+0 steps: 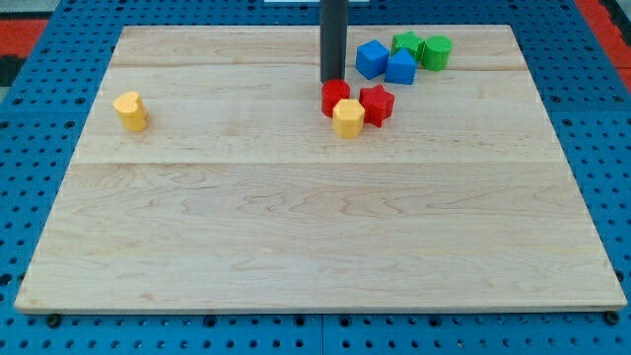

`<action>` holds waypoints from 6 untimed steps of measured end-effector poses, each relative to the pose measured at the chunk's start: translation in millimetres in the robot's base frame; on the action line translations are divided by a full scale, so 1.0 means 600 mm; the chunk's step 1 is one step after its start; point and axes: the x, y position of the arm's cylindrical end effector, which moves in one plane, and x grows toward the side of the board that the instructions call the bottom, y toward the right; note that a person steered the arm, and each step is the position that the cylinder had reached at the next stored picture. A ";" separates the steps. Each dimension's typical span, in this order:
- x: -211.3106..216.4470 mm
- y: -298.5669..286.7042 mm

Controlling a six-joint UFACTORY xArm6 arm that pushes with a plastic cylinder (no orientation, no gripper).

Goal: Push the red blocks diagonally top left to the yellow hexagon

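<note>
Two red blocks sit near the view's top centre: a red round block (334, 97) and a red star (378, 103). A yellow hexagon (348, 118) touches both from below, between them. My tip (333, 79) stands just above the red round block, at its top edge. A second yellow block, heart-like in shape (130, 109), lies far to the view's left.
Two blue blocks (371, 58) (400, 67) and two green blocks (406, 44) (436, 51) cluster to the upper right of the red star. The wooden board (315, 247) lies on a blue pegboard surface.
</note>
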 end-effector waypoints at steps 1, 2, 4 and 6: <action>-0.003 0.136; 0.033 0.184; 0.061 0.041; 0.036 -0.011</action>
